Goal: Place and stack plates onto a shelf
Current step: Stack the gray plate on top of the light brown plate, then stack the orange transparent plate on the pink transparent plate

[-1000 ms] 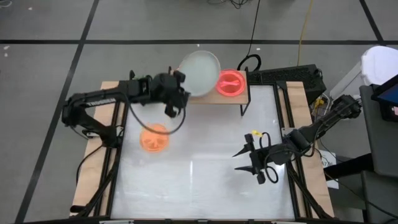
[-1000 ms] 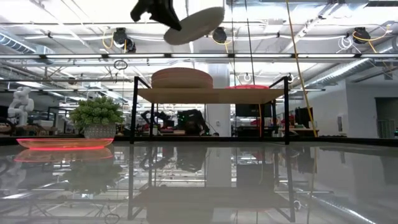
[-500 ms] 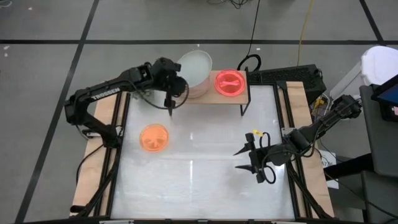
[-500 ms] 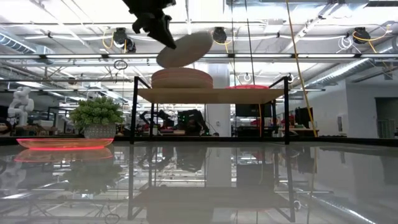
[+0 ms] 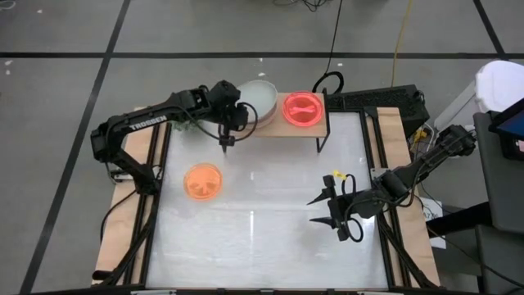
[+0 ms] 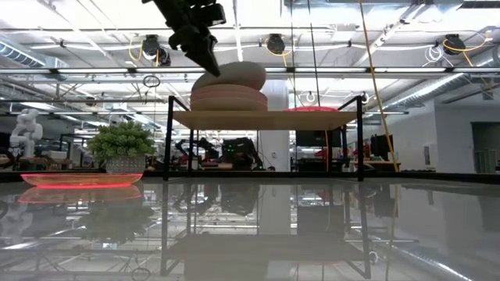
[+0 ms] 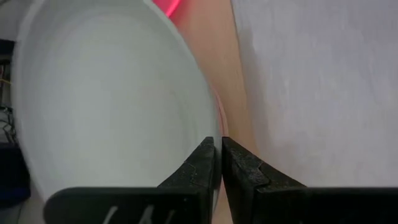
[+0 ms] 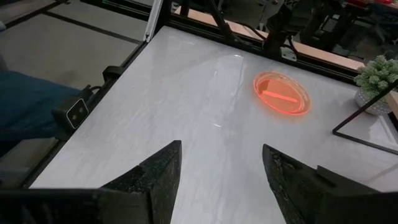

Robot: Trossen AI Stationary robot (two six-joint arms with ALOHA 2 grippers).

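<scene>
left arm: reaches across the table's left side toward twelve o'clock, ending over the left half of the shelf (image 5: 278, 129).
left gripper (image 6: 205, 61): fingers pressed together on the near rim of the pale plate (image 5: 255, 96); the left wrist view shows the two tips pinching that rim with almost no gap.
pale plate: sits tilted on the stack of plates (image 6: 229, 97) on the shelf's left half. in the low view the held edge is low, at the stack, and the far edge is raised.
key relation: the stack lies straight below the plate, and the plate slopes up away from the gripper toward three o'clock. judged, the coming move is to lower the far edge until the plate lies flat, then let go.
step: setting down, nearly done.
risk: judged, releasing while the plate is tilted could let it slide off centre.
orange plate (image 5: 203, 181): alone on the table at about nine o'clock, well apart from the shelf. the left arm is the nearer one to it.
pink plate (image 5: 304, 107): lies on the shelf's right half, just beside the stack.
right arm: waits at about four o'clock on the table.
right gripper (image 8: 219, 167): fingers apart, holding nothing, pointed across the table at the orange plate.
</scene>
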